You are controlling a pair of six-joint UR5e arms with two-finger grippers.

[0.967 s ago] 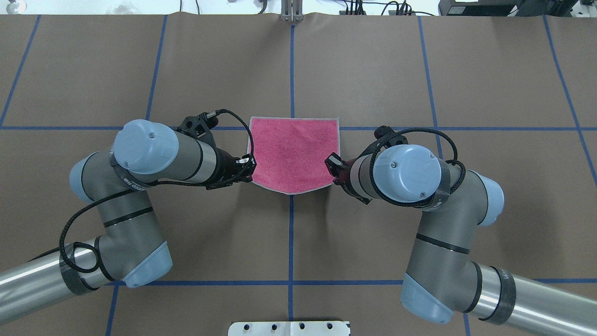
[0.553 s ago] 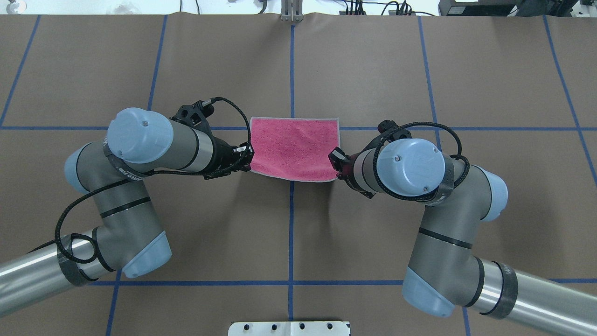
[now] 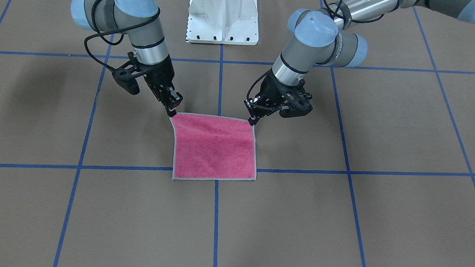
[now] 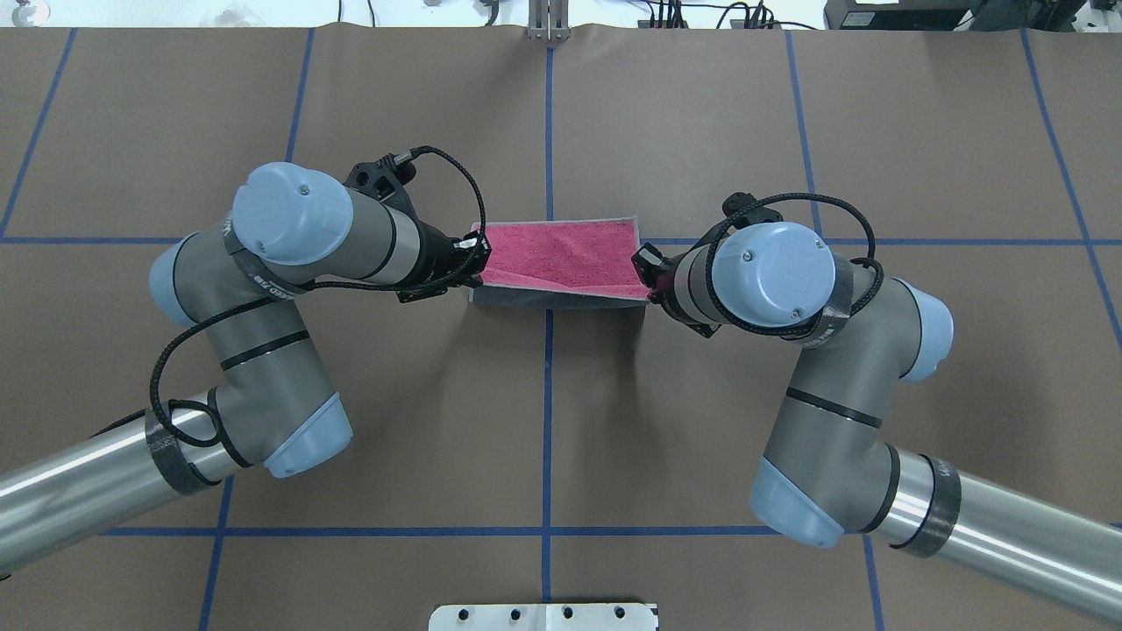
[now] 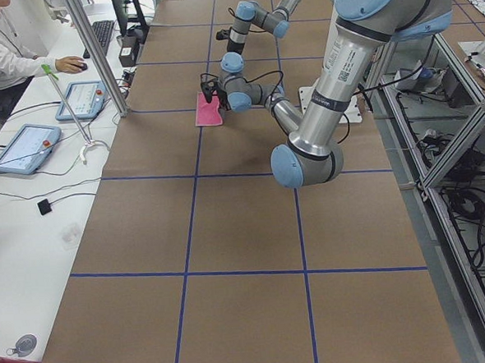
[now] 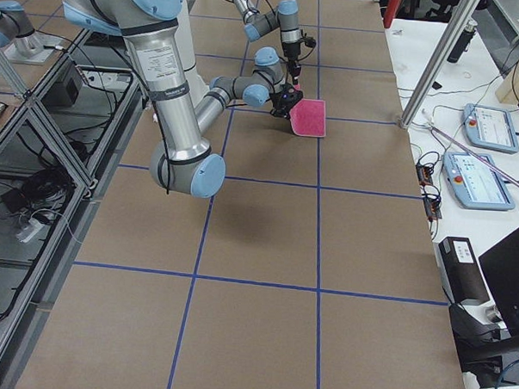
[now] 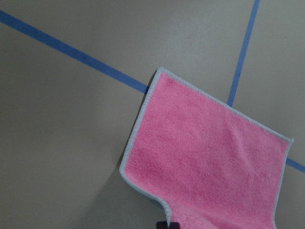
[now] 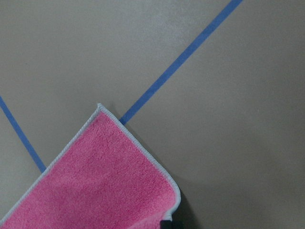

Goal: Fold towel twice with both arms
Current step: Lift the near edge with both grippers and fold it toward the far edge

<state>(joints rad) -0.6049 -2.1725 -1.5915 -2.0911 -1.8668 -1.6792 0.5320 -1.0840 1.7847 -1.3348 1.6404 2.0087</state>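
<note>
Across the table from the robot, the front-facing view shows the towel [image 3: 215,150] near the middle of the table [image 3: 338,220], pink face up. Its edge away from the robot lies flat along a blue tape line [image 3: 97,167], and its robot-side edge is raised. The right gripper [image 3: 172,113] pinches one raised corner and the left gripper [image 3: 253,120] the other. Both pairs of jaws are closed tight on the stitched edging, with nothing but cloth between them.

From overhead, the raised edge spans the gap between the two grippers, and a strip of the dark grey underside shows below it on the robot's side. This looks like the first fold, about halfway over.

In the two side views the towel is a small pink patch between the grippers, and the jaws are too small to read.

Each wrist view looks down the pink face to a far corner lying flat by the tape.

The next move, I judge, calls for the pair to carry the held edge forward evenly, lower it so the corners match the flat ones, then let go.
</note>
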